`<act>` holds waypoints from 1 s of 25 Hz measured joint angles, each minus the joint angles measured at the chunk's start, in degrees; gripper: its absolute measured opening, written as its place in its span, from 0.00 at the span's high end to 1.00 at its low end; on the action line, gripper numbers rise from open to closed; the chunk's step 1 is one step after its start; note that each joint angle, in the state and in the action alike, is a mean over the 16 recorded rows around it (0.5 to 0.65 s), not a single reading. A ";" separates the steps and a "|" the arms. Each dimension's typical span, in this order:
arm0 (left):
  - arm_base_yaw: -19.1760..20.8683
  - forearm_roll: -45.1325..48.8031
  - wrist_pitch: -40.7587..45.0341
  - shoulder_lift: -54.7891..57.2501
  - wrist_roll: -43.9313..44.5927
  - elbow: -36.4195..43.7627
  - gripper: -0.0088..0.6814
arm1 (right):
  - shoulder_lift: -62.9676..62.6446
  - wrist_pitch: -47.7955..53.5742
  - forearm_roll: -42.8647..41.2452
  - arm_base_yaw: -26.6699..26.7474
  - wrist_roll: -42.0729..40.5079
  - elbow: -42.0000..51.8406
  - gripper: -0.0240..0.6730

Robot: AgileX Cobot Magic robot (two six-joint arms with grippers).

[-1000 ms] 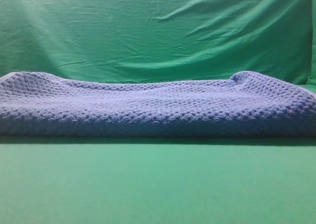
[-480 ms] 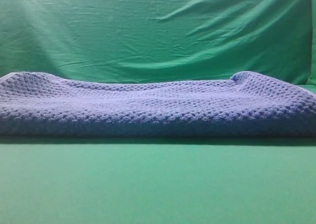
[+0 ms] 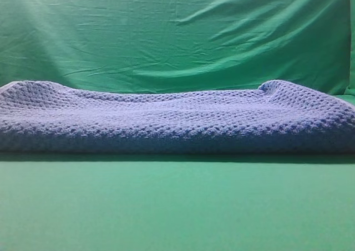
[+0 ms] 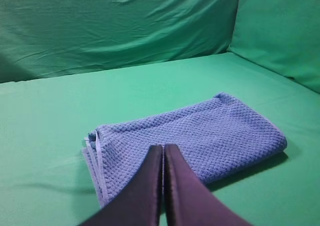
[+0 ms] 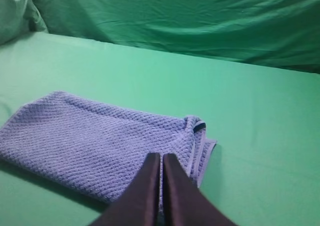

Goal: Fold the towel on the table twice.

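We find the towel lying flat on the table as a compact, layered rectangle, its stacked hems showing at one short end. From the layers we judge both folds to be done, or very nearly so.

What could still go wrong, as we see it: the loose hems at that end are a little splayed and uneven, so any brush from an arm passing low over the cloth could drag the top layer and open the fold. The waffle weave looks soft and grippy (the sort that snags on a fingertip), so a dark tip catching the surface might pull a layer askew. In the high view the towel bulges slightly at its far corners, and the stack may relax and spread if left uneven.

As for the fingers: our left gripper has its two dark fingers pressed together with no gap, holding nothing, hovering above the towel's near edge. Our right gripper is likewise closed tight and empty, poised over the towel near the hemmed end. Whether either tip touches the cloth we cannot tell.
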 joint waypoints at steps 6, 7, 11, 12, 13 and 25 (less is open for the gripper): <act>0.00 0.31 -0.88 -2.02 -2.22 2.45 0.99 | -7.17 -0.66 1.74 0.00 -0.13 3.69 0.97; 0.00 0.45 -1.08 -2.09 -2.45 2.65 0.99 | -8.16 -0.54 1.82 0.00 -0.15 4.07 0.97; 0.00 1.42 -2.19 -2.11 -2.96 3.08 0.99 | -11.30 0.04 1.56 0.00 -0.22 5.53 0.97; 0.00 1.74 -2.61 -2.11 -3.01 3.14 0.99 | -11.87 0.05 1.39 0.00 -0.23 5.98 0.97; 0.00 2.05 -3.12 -2.11 -3.03 3.24 0.99 | -12.34 -0.05 1.20 0.00 -0.24 6.46 0.97; 0.00 5.02 -17.41 -1.97 -3.13 13.36 0.99 | -13.61 -10.22 -1.67 0.00 -0.34 16.76 0.97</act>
